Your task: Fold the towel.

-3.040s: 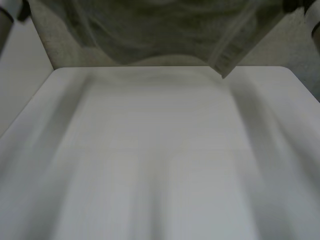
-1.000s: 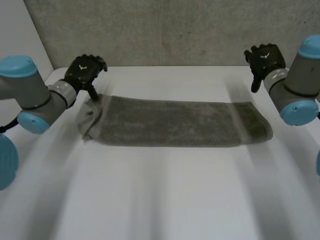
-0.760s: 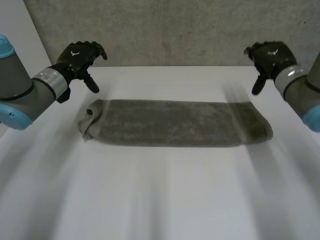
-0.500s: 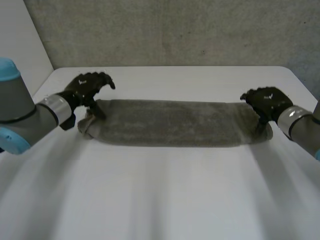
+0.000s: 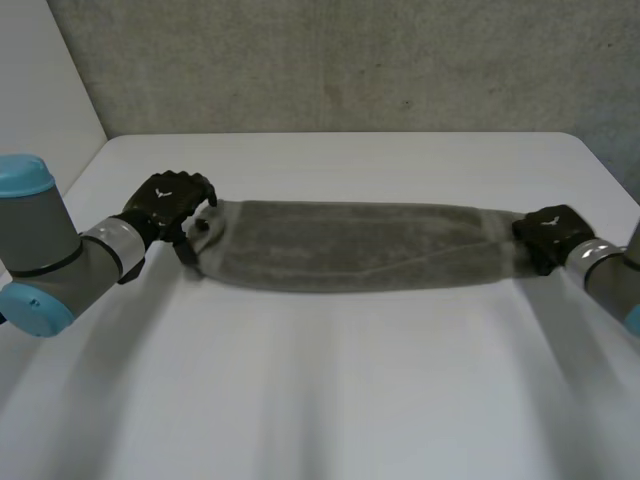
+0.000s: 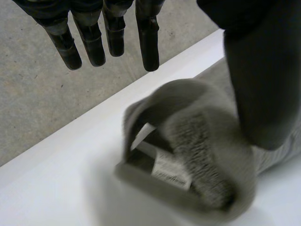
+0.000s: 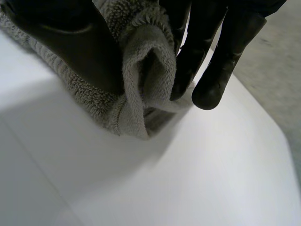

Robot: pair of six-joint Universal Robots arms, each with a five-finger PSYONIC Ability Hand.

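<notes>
Head view – TECH: chg vs 0.5 s ago?
OPS: Both hands have come down onto the towel ends, and the ends are now bunched. Towel is a long folded strip flat on the table, btw the 2 hands. Judged: grasp phase for next fold.
TECH: Hand pose?
OPS: Left hand at towel's left end. Fingers straight, spread wide, clear of towel. Thumb against the raised end loop, no pinch yet. Right hand at towel's right end, fingers + thumb clamped on the rolled edge.
</notes>
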